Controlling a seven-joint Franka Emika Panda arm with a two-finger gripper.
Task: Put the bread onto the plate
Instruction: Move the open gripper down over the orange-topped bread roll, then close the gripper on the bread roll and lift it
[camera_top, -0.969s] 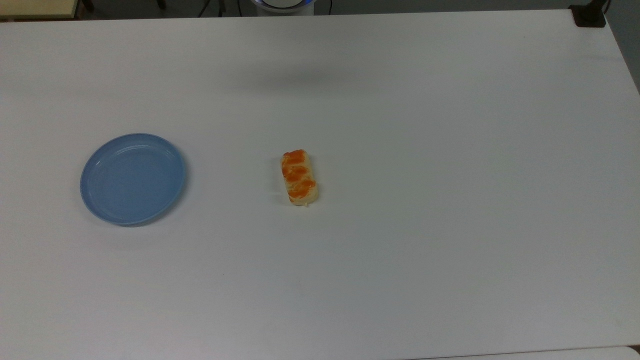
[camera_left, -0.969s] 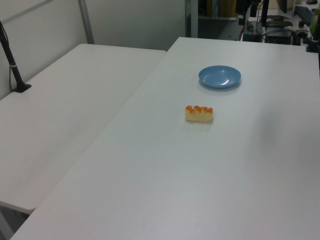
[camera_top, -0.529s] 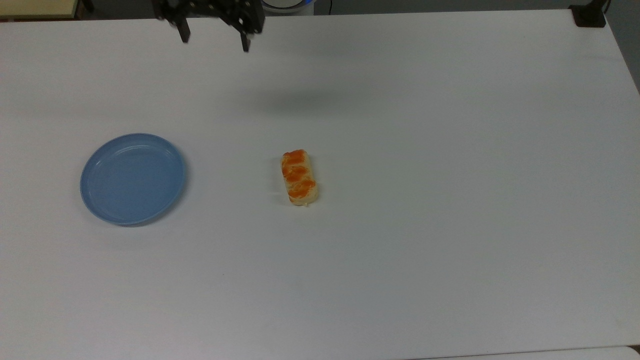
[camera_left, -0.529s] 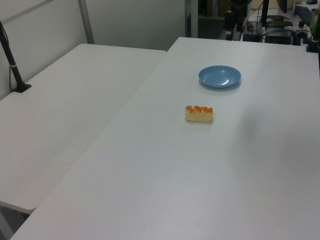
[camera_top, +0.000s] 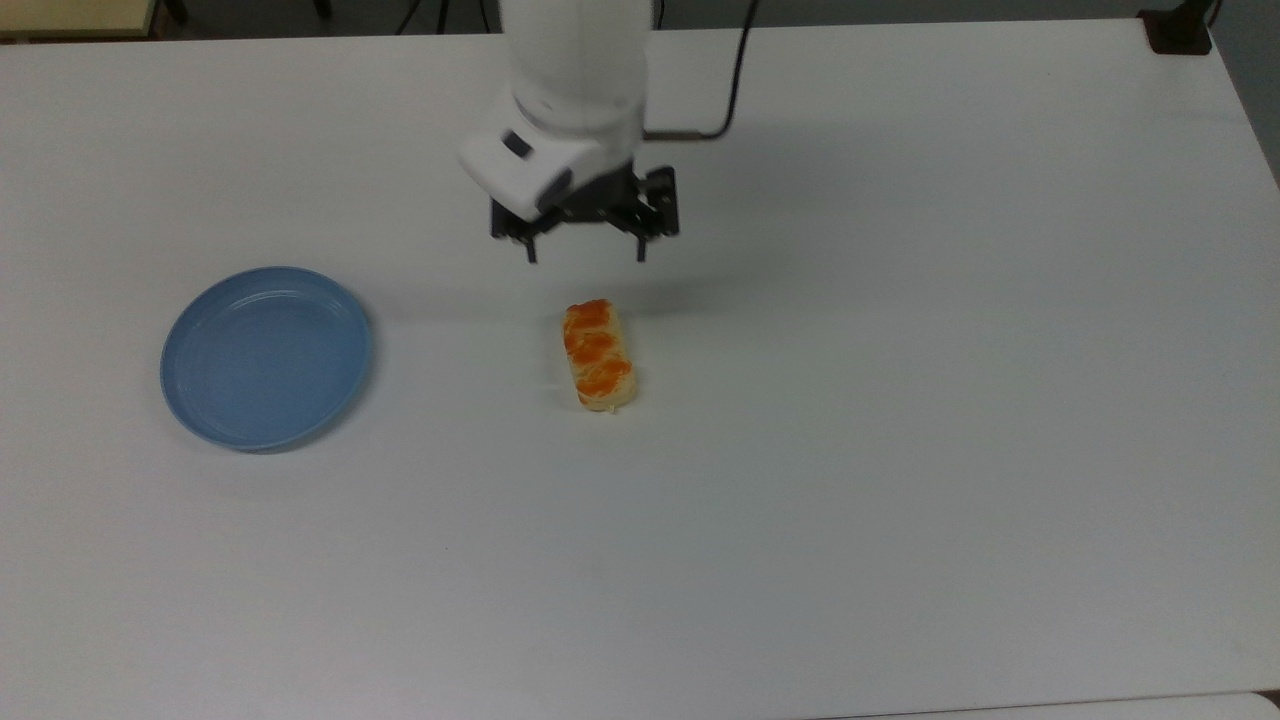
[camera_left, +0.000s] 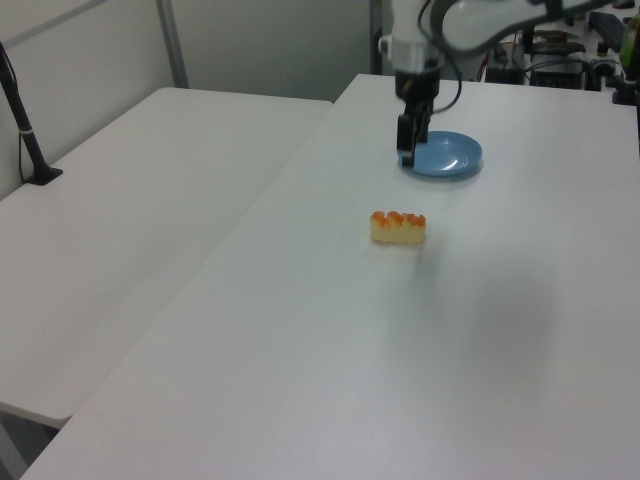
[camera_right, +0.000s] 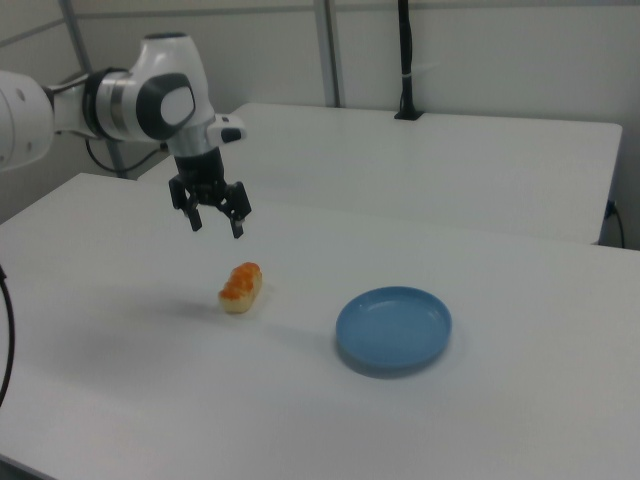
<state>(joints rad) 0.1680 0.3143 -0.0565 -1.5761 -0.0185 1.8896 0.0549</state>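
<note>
1. We see the bread (camera_top: 598, 355), a small oblong pale-yellow loaf with orange-brown glazed patches on top, lying flat on the white table (camera_top: 900, 400) near its middle, its long axis running up and down in the top view.
2. We find the plate (camera_top: 266, 357), a round light-blue plastic dish with a shallow raised rim, well apart from the bread toward the top view's left; it sits on the table with nothing on it.
3. In the right view the bread (camera_right: 241, 287) lies to the left of the plate (camera_right: 393, 329), with bare tabletop between them.
4. We see the black two-finger gripper (camera_top: 585, 250) in the air above the table, near the bread's far end and not touching it; its fingers point down and are spread wide, holding nothing.
5. In the right view the gripper (camera_right: 215, 222) hangs above the loaf, with a clear gap below its fingertips.
6. Behind it we see the white robot arm (camera_top: 570, 90) reaching in from the top view's upper edge.
7. In the left view a second white table (camera_left: 140, 220) adjoins the first.
</note>
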